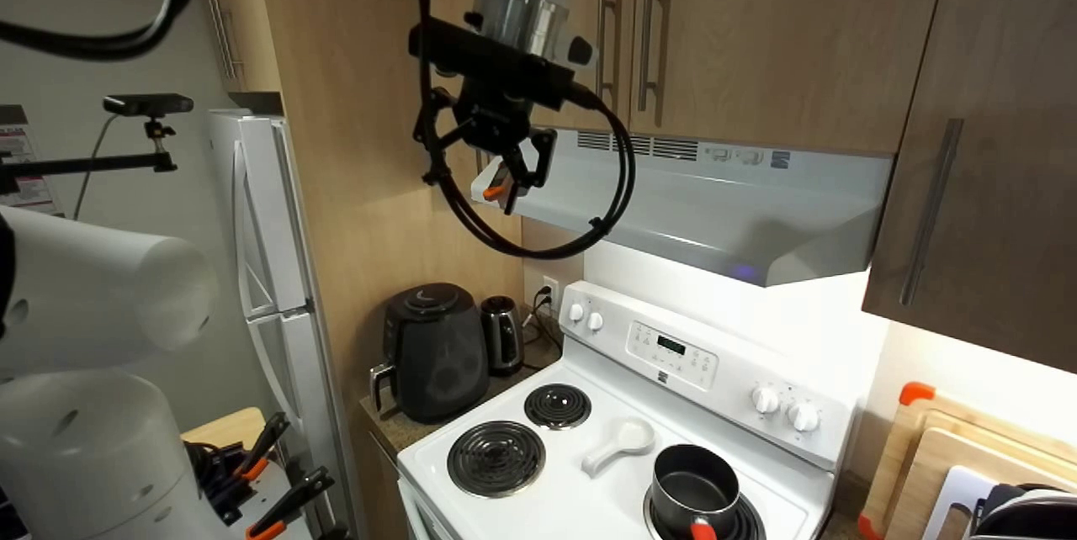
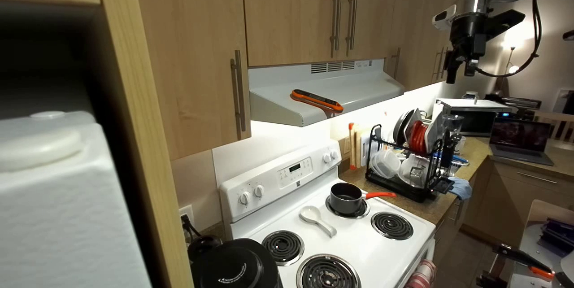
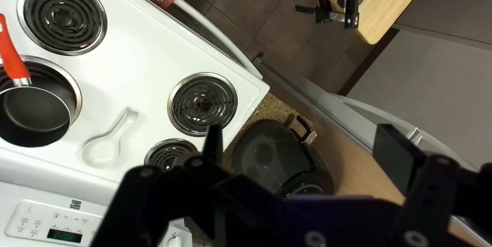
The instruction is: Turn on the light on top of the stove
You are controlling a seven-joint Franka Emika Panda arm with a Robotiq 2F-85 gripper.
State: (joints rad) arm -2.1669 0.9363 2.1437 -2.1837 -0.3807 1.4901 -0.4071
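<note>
The white range hood shows in both exterior views [image 1: 673, 203] [image 2: 345, 87], above the white stove [image 1: 562, 508] [image 2: 363, 241], which also shows in the wrist view [image 3: 138, 66]. Two small white switches [image 1: 734, 156] sit on the hood's upper front, right of the vents. They look tiny in an exterior view [image 2: 361, 63]. The wall under the hood is brightly lit. My gripper [image 1: 473, 190] [image 2: 460, 74] hangs high, in front of the hood and apart from it. In the wrist view the gripper [image 3: 299, 135] is open and empty. The hood is out of the wrist view.
Wooden cabinets [image 1: 782, 35] with bar handles are above the hood. An orange-and-black device [image 2: 316, 100] is on the hood's end. A pot [image 1: 695, 485] and a spoon rest [image 1: 627, 439] stand on the stove. A black air fryer [image 3: 269, 154] stands beside it. A cable loops around the gripper.
</note>
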